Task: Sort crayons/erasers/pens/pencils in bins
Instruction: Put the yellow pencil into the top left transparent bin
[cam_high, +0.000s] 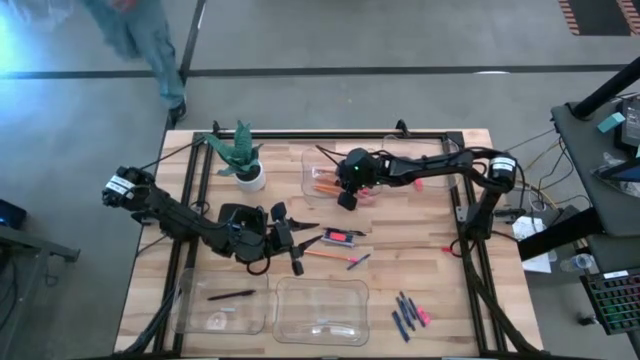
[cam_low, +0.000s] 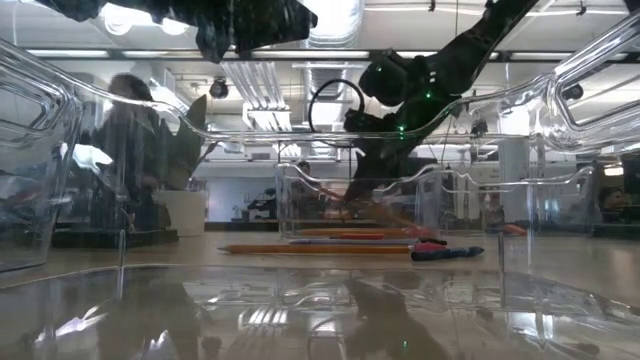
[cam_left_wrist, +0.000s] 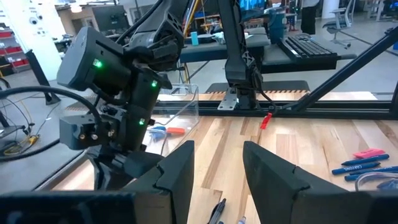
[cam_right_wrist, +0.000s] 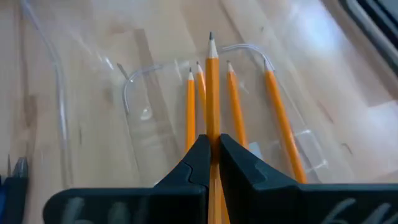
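Observation:
Over the far clear bin (cam_high: 312, 163), my right gripper (cam_right_wrist: 211, 142) (cam_high: 347, 200) is shut on one orange pencil (cam_right_wrist: 211, 87). Several more pencils (cam_right_wrist: 233, 99) lie on this bin's floor (cam_right_wrist: 155, 118). My left gripper (cam_high: 292, 240) (cam_left_wrist: 217, 168) hangs level and open above the table's middle, holding nothing. Another pencil (cam_high: 325, 255) and a pen (cam_high: 358, 261) lie on the table near it. Dark-blue crayons (cam_high: 403, 314) and a pink eraser (cam_high: 422, 316) lie at the near right. A pen (cam_high: 231, 295) rests in the near left bin (cam_high: 195, 310). My right gripper pinches the orange pencil's shaft (cam_right_wrist: 212, 127) between its two fingers. The fingers slant downward from the table's right side and lie along the pencil, whose sharpened tip (cam_right_wrist: 211, 41) sticks out past them over the bin. Whether the tip touches the bin cannot be told.
A potted plant (cam_high: 245, 160) stands at the far left. A small black box (cam_high: 338, 237) with a red piece sits mid-table. A second near bin (cam_high: 320, 312) and a far right bin (cam_high: 425, 150) stand apart. The black frame rails (cam_high: 300, 133) border the table.

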